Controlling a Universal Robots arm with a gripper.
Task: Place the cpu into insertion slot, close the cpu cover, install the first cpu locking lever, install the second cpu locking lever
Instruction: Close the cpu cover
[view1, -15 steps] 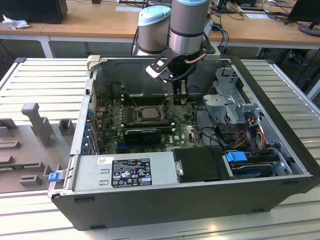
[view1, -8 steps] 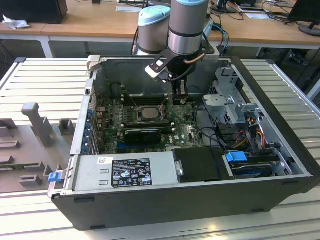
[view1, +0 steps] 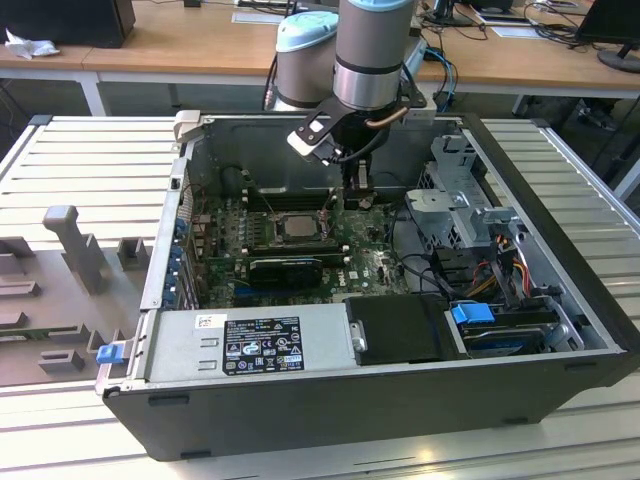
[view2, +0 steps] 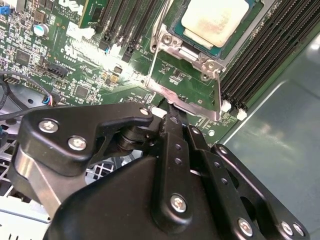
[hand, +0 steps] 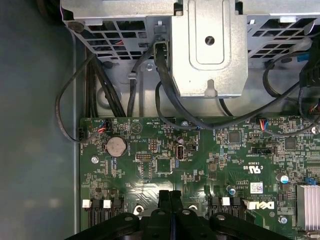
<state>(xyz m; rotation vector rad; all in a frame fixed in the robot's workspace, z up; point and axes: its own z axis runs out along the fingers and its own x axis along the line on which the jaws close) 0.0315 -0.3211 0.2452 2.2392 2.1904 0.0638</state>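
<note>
The cpu (view2: 215, 20), with its silvery top, lies in the insertion slot (view1: 272, 232) on the green motherboard, in the middle of the open computer case in the exterior view. The cpu cover (view2: 200, 60), a silver metal frame, stands open, swung up off the chip (view1: 296, 226). My gripper (view1: 355, 185) hangs just to the exterior view's right of the socket, low over the board. In the second wrist view my gripper (view2: 169, 107) points its tip at the outer edge of the open cpu cover. In the first wrist view my gripper (hand: 170, 196) is shut, its fingers pressed together with nothing visible between them.
Long black memory slots (view2: 265, 55) flank the socket on both sides. A metal drive cage (hand: 210, 50) and black cables (hand: 165, 90) sit beyond the board. The power supply (view1: 250, 345) fills the near side of the case. A grey fixture (view1: 70, 250) stands on the table at the exterior view's left.
</note>
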